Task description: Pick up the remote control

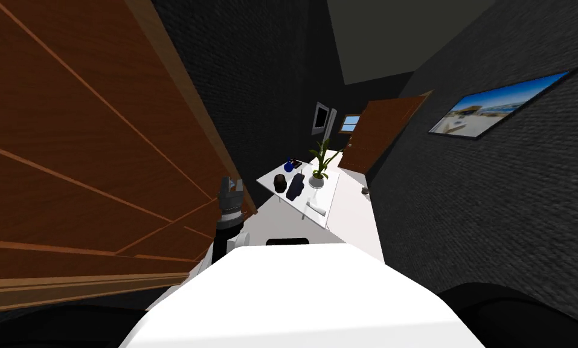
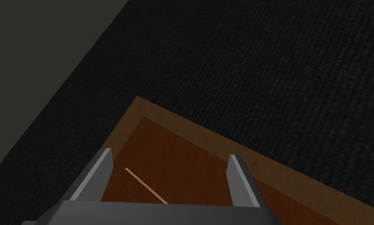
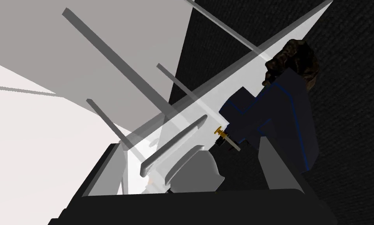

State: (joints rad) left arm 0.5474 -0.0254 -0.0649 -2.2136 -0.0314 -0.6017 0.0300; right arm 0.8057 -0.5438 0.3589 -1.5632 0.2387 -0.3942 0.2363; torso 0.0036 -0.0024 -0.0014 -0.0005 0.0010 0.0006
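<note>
Dim throughout, with dark walls (image 1: 269, 72) swallowing most light. Brightest around the white table (image 1: 299, 208), flatly lit, soft grey shade beneath it in the right wrist view. Beyond the table, a small bright window (image 1: 349, 123); right of the table, a glowing wall picture (image 1: 499, 112) on blurred wall texture. Left of the table, a warm brown door (image 1: 70, 151), stretched by the wide lens. Gloomy in the left wrist view, left gripper (image 2: 170, 153) pale grey against the murk.

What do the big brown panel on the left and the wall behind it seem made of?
Brown panel: looks like wood, reddish-brown with faint grain, thin lighter lines and a paler edge band, matte. Wall: near black, fine ribbed texture, matte; could be brick or fabric, I cannot tell.
</note>
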